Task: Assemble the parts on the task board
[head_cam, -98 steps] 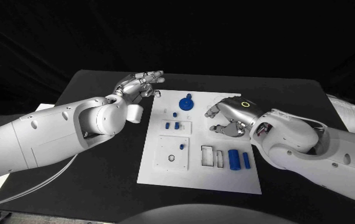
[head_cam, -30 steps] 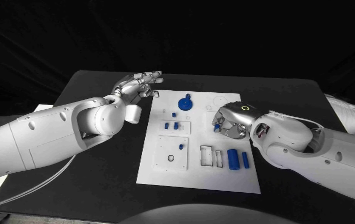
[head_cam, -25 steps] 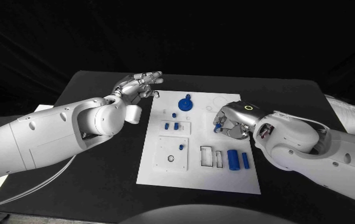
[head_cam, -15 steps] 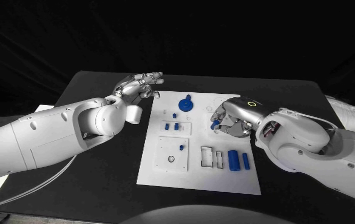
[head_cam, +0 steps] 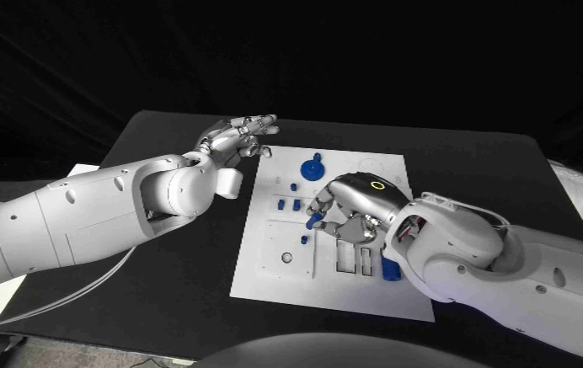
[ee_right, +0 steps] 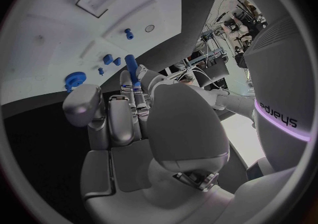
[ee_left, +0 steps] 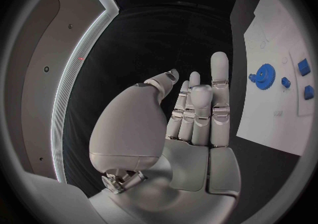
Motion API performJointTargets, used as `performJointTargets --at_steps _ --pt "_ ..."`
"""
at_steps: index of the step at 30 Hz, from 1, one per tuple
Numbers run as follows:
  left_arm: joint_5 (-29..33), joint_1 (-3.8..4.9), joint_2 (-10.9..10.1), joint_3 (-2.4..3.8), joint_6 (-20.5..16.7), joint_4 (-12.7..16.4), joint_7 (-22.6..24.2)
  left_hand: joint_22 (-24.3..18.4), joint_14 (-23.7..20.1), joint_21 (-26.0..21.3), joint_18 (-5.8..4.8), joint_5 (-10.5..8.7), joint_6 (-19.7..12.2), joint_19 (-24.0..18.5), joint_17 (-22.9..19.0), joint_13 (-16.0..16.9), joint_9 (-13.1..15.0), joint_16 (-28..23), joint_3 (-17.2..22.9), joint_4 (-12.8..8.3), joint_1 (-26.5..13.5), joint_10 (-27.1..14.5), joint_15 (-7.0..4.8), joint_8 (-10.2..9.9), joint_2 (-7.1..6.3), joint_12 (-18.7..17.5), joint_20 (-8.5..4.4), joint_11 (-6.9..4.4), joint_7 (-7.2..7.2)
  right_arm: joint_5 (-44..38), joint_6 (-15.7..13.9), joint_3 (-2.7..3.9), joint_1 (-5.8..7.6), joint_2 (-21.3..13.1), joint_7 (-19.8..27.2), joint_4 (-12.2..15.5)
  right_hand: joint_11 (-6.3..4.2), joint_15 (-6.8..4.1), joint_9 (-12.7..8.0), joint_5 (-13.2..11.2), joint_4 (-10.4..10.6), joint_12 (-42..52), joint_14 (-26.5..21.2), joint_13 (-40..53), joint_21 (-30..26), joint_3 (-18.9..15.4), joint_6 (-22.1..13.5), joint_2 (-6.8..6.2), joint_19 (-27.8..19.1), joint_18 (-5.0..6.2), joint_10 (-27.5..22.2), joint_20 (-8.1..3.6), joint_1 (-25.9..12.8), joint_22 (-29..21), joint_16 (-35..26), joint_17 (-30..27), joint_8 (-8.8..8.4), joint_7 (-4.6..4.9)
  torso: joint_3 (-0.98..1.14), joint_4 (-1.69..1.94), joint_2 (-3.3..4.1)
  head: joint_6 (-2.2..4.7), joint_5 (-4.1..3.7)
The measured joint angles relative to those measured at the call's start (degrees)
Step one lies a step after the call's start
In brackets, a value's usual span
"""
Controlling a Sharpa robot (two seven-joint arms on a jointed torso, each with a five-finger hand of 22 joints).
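Observation:
The white task board (head_cam: 275, 281) lies mid-table. My right hand (head_cam: 348, 209) hovers over its middle and pinches a small blue peg (head_cam: 315, 219) at its fingertips; the peg (ee_right: 131, 68) sticks out over the board (ee_right: 40, 33) in the right wrist view. On the board are a blue gear (head_cam: 312, 168), two small blue blocks (head_cam: 288, 205), a short blue pin (head_cam: 302, 238) on a square plate, and a round hole (head_cam: 286, 258). My left hand (head_cam: 243, 137) stays open with fingers apart, off the board's far left corner (ee_left: 192, 113).
Two narrow slots (head_cam: 356, 259) sit by the board's near right, and a blue cylinder (head_cam: 390, 269) is partly hidden under my right arm. Black table (head_cam: 170, 242) surrounds the board. The left wrist view shows the gear (ee_left: 265, 73) and blocks (ee_left: 304, 67).
My right hand has moved left across the board, from its right side to its middle, carrying the blue peg. The left hand has kept its place. The camera shifted slightly.

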Motion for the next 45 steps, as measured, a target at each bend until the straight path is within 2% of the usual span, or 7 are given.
performJointTargets --at_steps 6,13,27,45 --pt "0.0 -0.01 0.2 0.00 0.1 0.0 0.0 0.0 0.0 0.0 -0.01 0.00 0.0 0.0 0.0 0.0 0.0 0.0 0.0 0.0 0.0 0.0 0.00 0.0 0.00 0.0 0.00 0.00 0.00 0.1 0.1 -0.51 -2.03 3.6 1.9 -2.4 0.00 0.00 0.2 0.0 -0.2 -0.2 0.0 0.0 0.0 0.2 -0.1 -0.08 0.1 0.00 0.0 -0.08 0.1 -0.1 0.0 0.0 0.15 0.05 -0.04 0.07 0.02 -0.25 0.32" --pt "0.0 -0.02 0.2 0.00 0.2 0.0 0.0 0.0 0.0 0.0 0.00 0.00 0.0 0.0 0.0 0.0 0.0 0.0 0.0 0.0 0.0 0.0 0.00 0.0 0.00 0.0 0.00 0.00 0.00 0.1 0.5 -0.90 -3.63 5.5 3.6 -4.7 0.01 0.00 0.1 0.0 -0.4 -0.5 0.0 0.0 0.0 0.4 -0.1 -0.08 0.1 0.00 0.0 -0.08 0.1 -0.1 0.0 0.0 0.15 0.12 -0.04 0.07 0.03 -0.53 0.80" --pt "0.0 -0.02 0.5 0.00 0.3 -0.1 0.0 0.0 0.0 0.0 0.00 0.00 0.0 0.0 -0.1 0.0 0.0 0.0 -0.2 -0.2 0.0 0.0 0.00 0.0 0.00 0.2 0.00 0.00 0.00 -0.2 2.7 -1.51 -4.34 7.7 4.9 -7.4 0.01 0.00 0.0 -0.1 -0.6 -0.5 0.0 0.0 0.0 0.5 -0.3 -0.15 0.1 0.00 0.0 -0.08 0.1 -0.1 0.0 0.0 0.15 0.24 0.03 0.02 0.03 -0.76 1.07" --pt "0.0 -0.02 0.5 0.00 0.5 -0.1 -0.1 0.0 0.0 0.0 -0.01 0.00 0.0 0.0 -0.1 0.0 0.0 0.0 -0.2 -0.2 0.0 0.0 0.00 0.0 0.00 0.3 0.00 0.00 0.00 -1.8 4.8 -1.59 -4.48 8.7 4.7 -8.3 0.11 0.00 0.1 0.1 -0.6 -0.7 0.0 0.0 0.0 0.5 -0.5 0.01 0.1 0.00 -0.1 -0.08 0.3 -0.1 0.0 -0.1 -0.24 0.50 0.00 -0.02 0.02 -1.01 1.06"
